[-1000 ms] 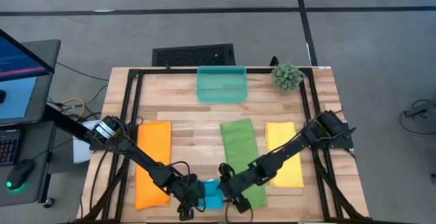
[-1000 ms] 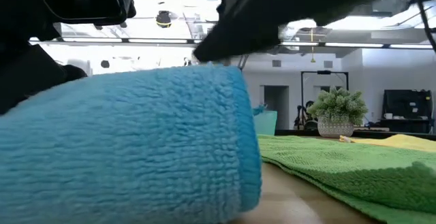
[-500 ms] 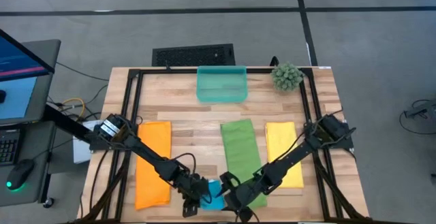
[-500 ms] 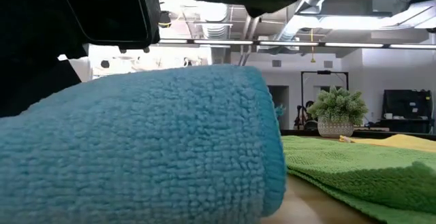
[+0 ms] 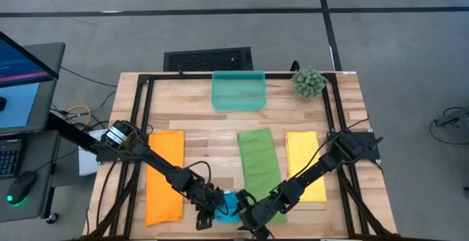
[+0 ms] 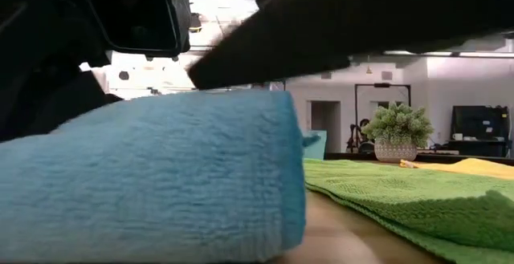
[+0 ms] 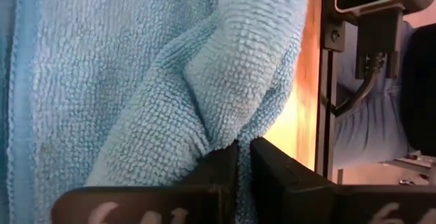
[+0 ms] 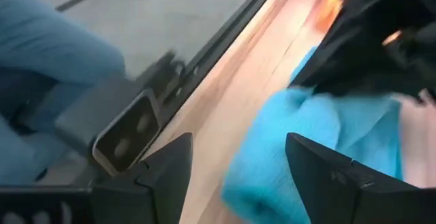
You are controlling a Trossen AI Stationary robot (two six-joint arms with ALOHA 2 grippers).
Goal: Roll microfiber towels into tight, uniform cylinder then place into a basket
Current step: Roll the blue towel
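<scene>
Basket (image 5: 238, 91): translucent teal bin at twelve o'clock on the wooden table (image 5: 205, 142), against the far edge; nothing visible inside.
Plant ball (image 5: 308, 83): spiky green, at one o'clock, just beside the basket's right end, apart from it.
Blue towel (image 5: 228, 206): rolled into a stubby cylinder at six o'clock on the near edge, between the two grippers; fills the left half of the low view (image 6: 152, 176).
Green towel (image 5: 258, 164): flat, centre of the table toward five o'clock, near end just beside the blue roll.
Orange towel (image 5: 164, 175): flat at eight o'clock, partly crossed by the left arm.
Yellow towel (image 5: 305, 164): flat at four o'clock, partly crossed by the right arm.
Left gripper (image 5: 206, 215): at the roll's left end, fingers (image 7: 266, 169) together, pinching a fold of the blue cloth.
Right gripper (image 5: 253, 219): at the roll's right end, fingers (image 8: 170, 166) spread wide apart, holding nothing, the blue cloth lying just beyond the gap.
In the way: both dark arms crossing over the near half of the table and hiding most of the blue roll from above.
Low view only: the roll's fuzzy end face, plant in a pot and basket corner far behind the green cloth.
Left wrist view only: the pinched fold itself, up close.
Both wrist views: black frame rail along the table edge, a person's blue-clad legs (image 8: 48, 60) beyond it.
</scene>
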